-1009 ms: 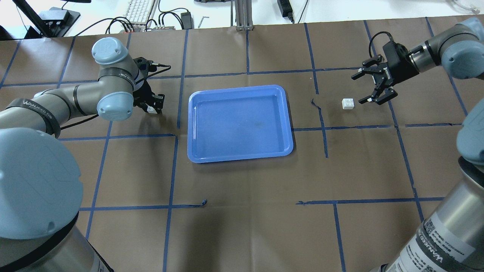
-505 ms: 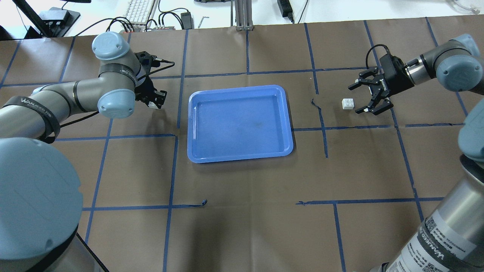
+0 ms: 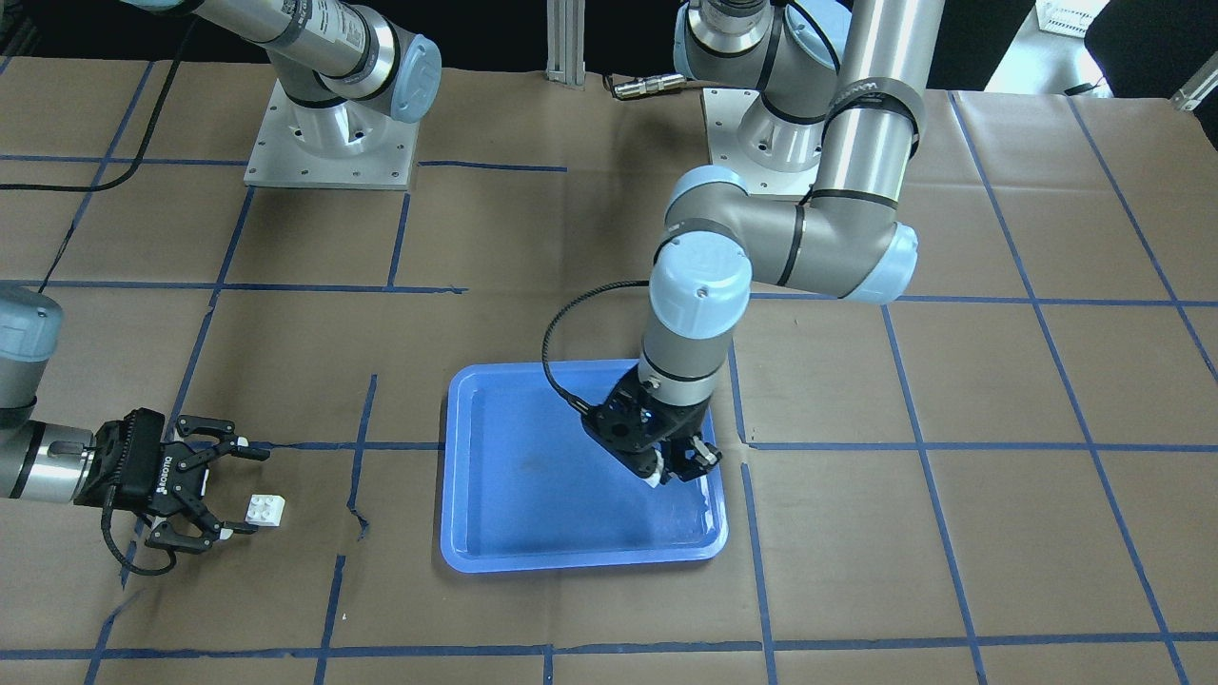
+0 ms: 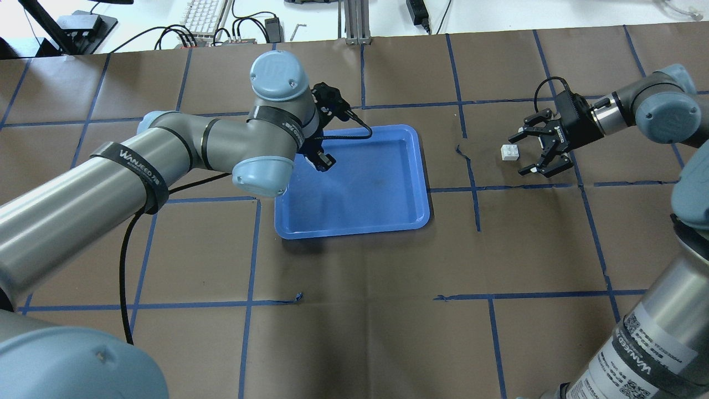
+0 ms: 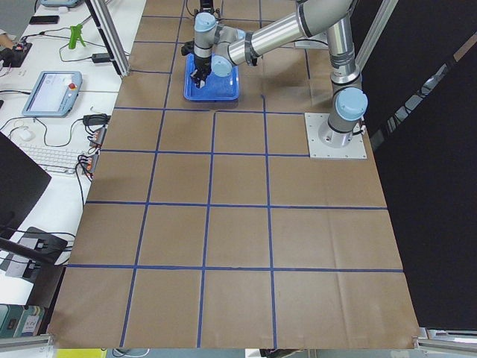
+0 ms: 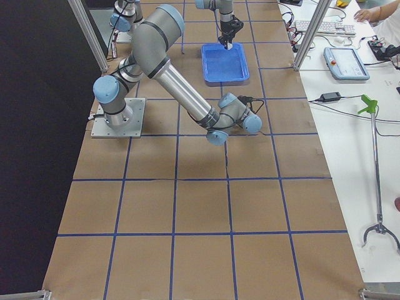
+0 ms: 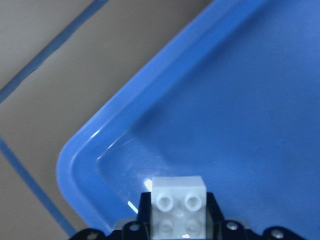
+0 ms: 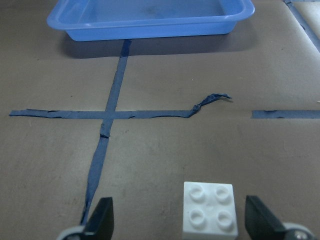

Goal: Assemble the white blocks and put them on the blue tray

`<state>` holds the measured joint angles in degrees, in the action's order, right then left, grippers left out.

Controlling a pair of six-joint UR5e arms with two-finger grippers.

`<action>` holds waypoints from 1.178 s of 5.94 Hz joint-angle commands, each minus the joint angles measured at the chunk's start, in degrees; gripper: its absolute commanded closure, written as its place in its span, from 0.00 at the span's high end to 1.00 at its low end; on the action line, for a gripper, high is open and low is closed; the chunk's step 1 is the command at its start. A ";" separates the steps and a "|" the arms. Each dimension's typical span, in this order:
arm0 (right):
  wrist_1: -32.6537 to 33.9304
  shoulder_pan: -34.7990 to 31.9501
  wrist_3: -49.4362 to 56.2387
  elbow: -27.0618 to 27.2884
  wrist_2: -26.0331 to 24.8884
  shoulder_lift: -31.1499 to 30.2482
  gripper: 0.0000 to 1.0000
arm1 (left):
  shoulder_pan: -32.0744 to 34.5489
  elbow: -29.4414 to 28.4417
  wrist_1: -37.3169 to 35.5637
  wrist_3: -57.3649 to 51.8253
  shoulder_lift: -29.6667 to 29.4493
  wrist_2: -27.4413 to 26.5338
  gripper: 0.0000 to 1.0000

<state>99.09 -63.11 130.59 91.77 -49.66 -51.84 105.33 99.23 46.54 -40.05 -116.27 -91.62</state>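
Observation:
My left gripper point(image 4: 324, 162) is shut on one white block point(image 7: 178, 205) and holds it above the blue tray point(image 4: 365, 210), near its far left corner. The wrist view shows the block's studs over the tray's rim point(image 7: 80, 165). From across the table this gripper point(image 3: 677, 466) hangs over the tray point(image 3: 533, 533). The second white block point(image 4: 509, 152) lies on the brown table right of the tray. My right gripper point(image 4: 525, 152) is open, low and tilted down at a slant, with one finger on each side of that block point(image 8: 208, 207) and not touching it.
Brown paper with blue tape lines covers the table. A torn, curled piece of tape point(image 8: 210, 100) lies between the right block and the tray point(image 8: 150, 20). Keyboard, cables and power bricks lie beyond the table's far edge point(image 4: 210, 22).
My left arm swung right from left of the tray to above its far left corner, carrying its block. My right gripper moved closer to the lying block, so its open fingers now flank it.

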 commanded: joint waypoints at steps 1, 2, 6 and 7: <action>2.84 0.00 0.02 -0.01 -0.17 -0.02 0.49 | 1.72 0.53 -0.56 -22.33 -1.66 0.30 0.03; 4.43 0.00 0.02 0.07 -0.26 -0.02 0.38 | 1.72 0.44 -0.83 -30.62 -2.55 1.00 0.04; 3.31 0.00 -2.60 -1.59 -0.52 -3.51 0.25 | 1.80 0.44 -1.45 -30.44 -5.98 3.64 0.44; 2.09 -0.17 -5.40 -1.42 -0.44 -7.71 0.24 | 1.80 0.26 -1.53 -30.44 -5.98 3.64 0.96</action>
<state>102.20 -63.15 127.55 90.44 -50.09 -56.01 107.13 99.59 45.10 -70.53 -122.08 -88.02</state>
